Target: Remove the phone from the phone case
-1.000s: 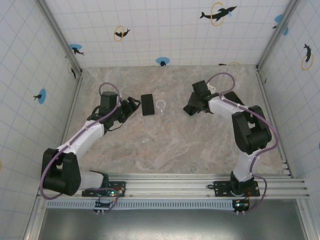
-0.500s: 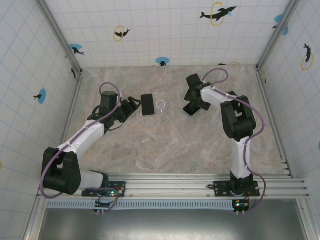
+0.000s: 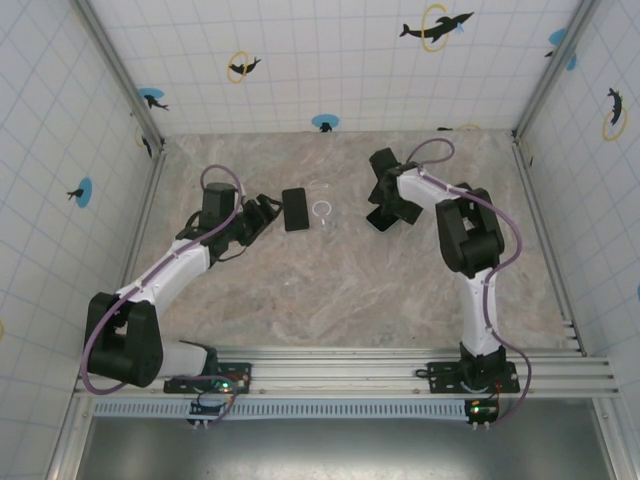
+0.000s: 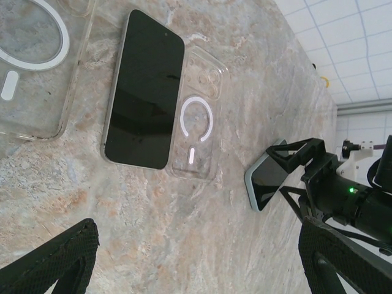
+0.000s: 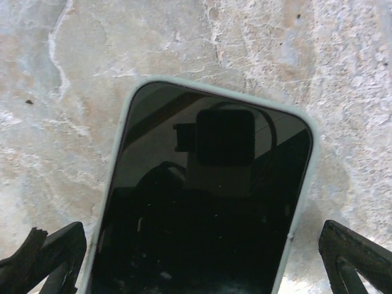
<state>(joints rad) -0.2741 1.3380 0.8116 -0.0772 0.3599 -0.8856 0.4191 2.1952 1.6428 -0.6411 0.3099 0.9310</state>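
Note:
A dark-screened phone (image 5: 202, 208) sits in a pale green phone case (image 5: 301, 184) and lies flat on the marble table, right of centre in the top view (image 3: 380, 223). My right gripper (image 5: 202, 272) hovers open right above it, one finger (image 5: 49, 254) on each side of the case, neither touching. The left wrist view has the same cased phone (image 4: 264, 182) under the right gripper (image 4: 306, 160). My left gripper (image 4: 196, 269) is open and holds nothing; it sits left of a bare black phone (image 4: 144, 92).
The bare black phone (image 3: 294, 208) lies beside a clear case with a white ring (image 3: 322, 210). A second clear case (image 4: 30, 61) lies closer to the left gripper (image 3: 262, 212). Tiled walls enclose the table; open marble lies toward the arm bases.
The right arm has folded in, its elbow swinging left, and the wrist has shifted down and slightly left over the cased phone. The left arm and all phones stay put.

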